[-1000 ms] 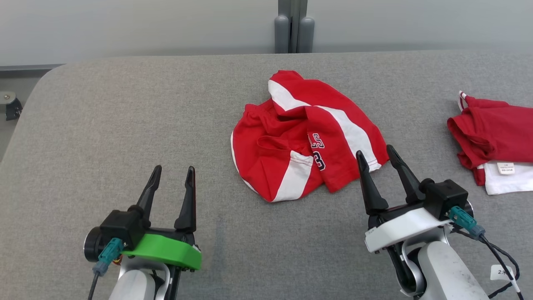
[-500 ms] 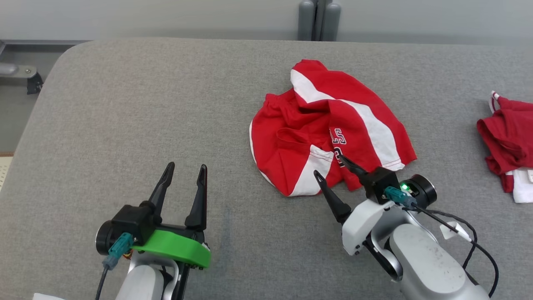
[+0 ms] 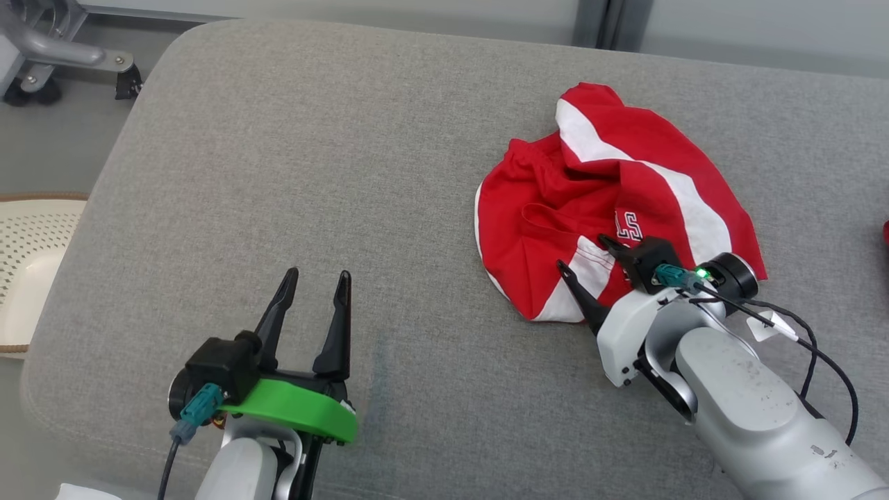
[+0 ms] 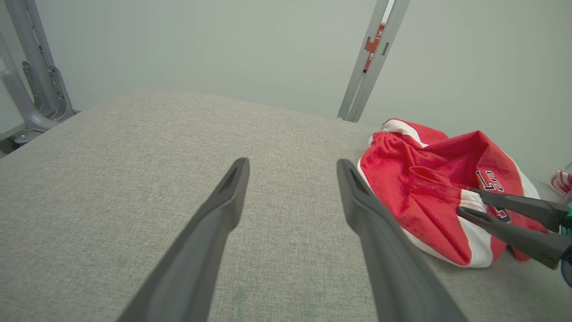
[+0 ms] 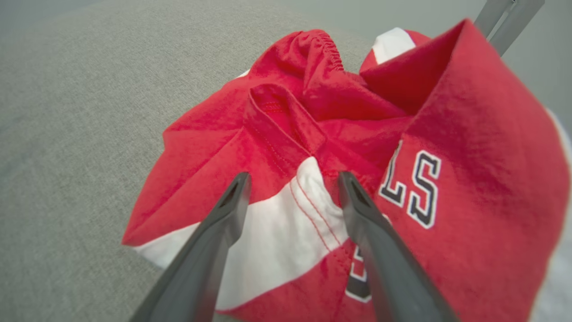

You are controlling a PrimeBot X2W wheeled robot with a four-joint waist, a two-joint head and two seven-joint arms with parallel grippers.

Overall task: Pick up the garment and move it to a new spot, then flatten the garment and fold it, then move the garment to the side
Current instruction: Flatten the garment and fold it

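The garment (image 3: 611, 201) is a crumpled red piece with white stripes and dark lettering, lying on the grey table (image 3: 312, 153) right of centre. My right gripper (image 3: 582, 253) is open and tilted to the left, with its fingertips over the garment's near white-striped edge. In the right wrist view its two fingers straddle the white stripe (image 5: 286, 223) of the garment (image 5: 313, 134), gripper (image 5: 293, 175) open, nothing pinched. My left gripper (image 3: 317, 273) stands open over bare table at the lower left, well apart from the cloth. The left wrist view has the left gripper (image 4: 292, 161), the garment (image 4: 424, 179) and the right gripper (image 4: 467, 201).
A cream perforated basket (image 3: 28, 257) sits off the table's left edge. A metal stand (image 3: 42, 48) is at the far left, a grey post (image 3: 604, 21) behind the table. Another red and white cloth (image 4: 561, 181) lies at the far right.
The head camera has swung, shifting the whole picture right. My right gripper has turned leftward and come forward onto the garment's near edge. The left gripper has shifted a little to the left.
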